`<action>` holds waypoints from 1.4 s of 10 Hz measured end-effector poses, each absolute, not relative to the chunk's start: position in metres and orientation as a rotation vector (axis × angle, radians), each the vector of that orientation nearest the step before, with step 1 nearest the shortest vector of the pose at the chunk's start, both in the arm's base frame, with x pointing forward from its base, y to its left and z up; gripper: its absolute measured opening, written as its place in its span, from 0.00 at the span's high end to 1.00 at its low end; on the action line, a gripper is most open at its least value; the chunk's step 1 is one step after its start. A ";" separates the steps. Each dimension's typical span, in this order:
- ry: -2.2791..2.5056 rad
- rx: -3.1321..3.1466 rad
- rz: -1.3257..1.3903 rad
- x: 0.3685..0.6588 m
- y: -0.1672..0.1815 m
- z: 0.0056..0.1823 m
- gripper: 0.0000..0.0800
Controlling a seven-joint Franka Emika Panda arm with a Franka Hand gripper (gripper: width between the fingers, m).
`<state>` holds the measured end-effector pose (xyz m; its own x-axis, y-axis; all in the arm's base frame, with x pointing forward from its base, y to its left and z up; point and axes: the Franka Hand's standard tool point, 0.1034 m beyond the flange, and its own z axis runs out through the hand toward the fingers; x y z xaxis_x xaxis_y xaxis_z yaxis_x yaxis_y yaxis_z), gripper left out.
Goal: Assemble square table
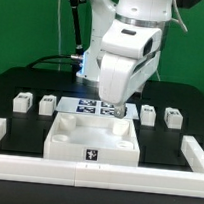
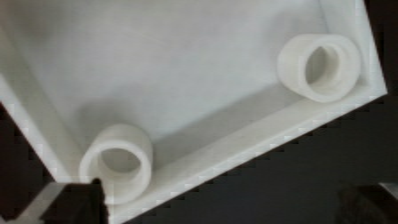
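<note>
Nearest us runs the rail point(image 1: 94, 175), a white border across the front of the black surface point(image 1: 21, 81) with short arms turning back at both ends. Just behind it, touching or all but touching it, sits the tabletop point(image 1: 92, 139), rim up and hollow side open, a tag on its near wall. Four legs point(image 1: 48, 104) stand in a row beyond it, two on the exterior view's left and two on its right, all apart from the tabletop and none yet fitted. The marker board point(image 1: 85, 106) lies flat behind the far wall. Our claw point(image 1: 112, 106) hangs low over the far right part of the tabletop. In the wrist view we look into the hollow at two sockets point(image 2: 320, 68) and see dark fingers point(image 2: 63, 200) well apart, so we judge the claw spread and pinching nothing, though the second finger is faint. We take the step to be a grip on the tabletop's wall. From here the risks are plain enough. A finger coming down on the rim's top instead of beside it would press the tabletop down or tip it. A finger fouling the nearby socket would stop the claw seating properly. A grip closing off-centre could twist the tabletop, jam it against the rail, or swing a corner into the legs on the right.
</note>
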<state>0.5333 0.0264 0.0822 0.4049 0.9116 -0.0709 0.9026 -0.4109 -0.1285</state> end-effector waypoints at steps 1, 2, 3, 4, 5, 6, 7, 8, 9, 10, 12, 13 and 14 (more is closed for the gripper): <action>-1.665 -2.574 0.199 0.533 0.026 0.082 0.19; -1.666 -2.573 0.201 0.532 0.025 0.081 0.19; -1.841 -2.466 0.164 0.524 0.010 0.080 0.19; -1.870 -2.442 0.165 0.503 -0.006 0.080 0.19; -2.067 -2.282 0.134 0.481 -0.027 0.080 0.19; -2.210 -2.135 0.119 0.463 -0.046 0.078 0.19; -2.345 -1.962 0.099 0.444 -0.067 0.072 0.19; -2.411 -1.849 0.056 0.429 -0.086 0.065 0.19; -2.405 -1.858 0.070 0.429 -0.088 0.066 0.19; -2.418 -1.842 0.073 0.430 -0.087 0.065 0.19; -2.367 -1.901 0.077 0.429 -0.084 0.062 0.19; -2.226 -2.044 0.094 0.431 -0.069 0.052 0.19; -2.136 -2.119 0.104 0.439 -0.053 0.043 0.19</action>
<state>0.4389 -0.0531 0.0434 -0.0048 0.9990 0.0444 0.9899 0.0110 -0.1410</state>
